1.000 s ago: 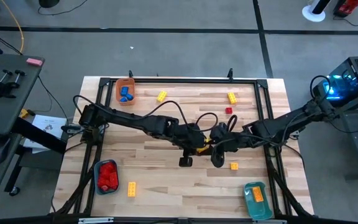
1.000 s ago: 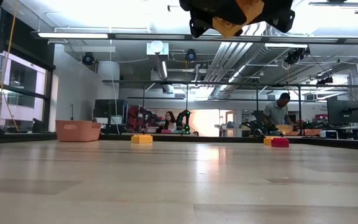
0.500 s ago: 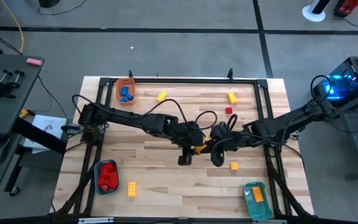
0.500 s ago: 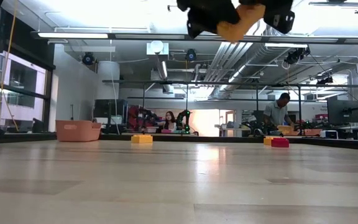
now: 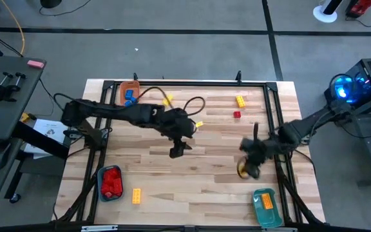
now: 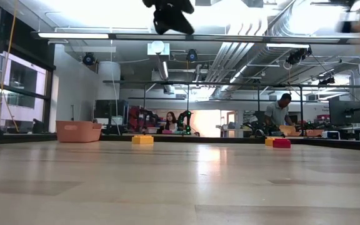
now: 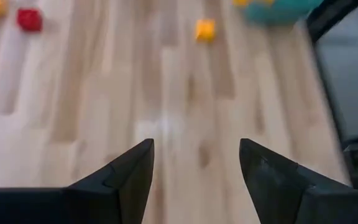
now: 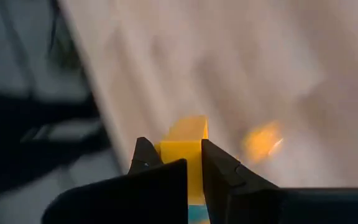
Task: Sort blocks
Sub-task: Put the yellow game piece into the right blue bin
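Bricks were light, rigid and slick; right end effector [image 8: 194, 163] clamped a yellow brick [image 8: 185, 149] across flat sides, at four o'clock on the worktop [image 5: 192, 187]. Left end effector [image 7: 194, 163] stood apart, empty.

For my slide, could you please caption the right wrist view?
Right gripper shut on a yellow block above the wooden table.

A robotics lab. A framed wooden bench [image 5: 192, 190] stands on grey concrete floor [image 5: 172, 51]. Beyond it, centre of the low view, are exposed ceiling ducts [image 6: 242, 47], strip lights [image 6: 92, 35], monitors [image 6: 345, 112] and people seated at workstations [image 6: 169, 122].
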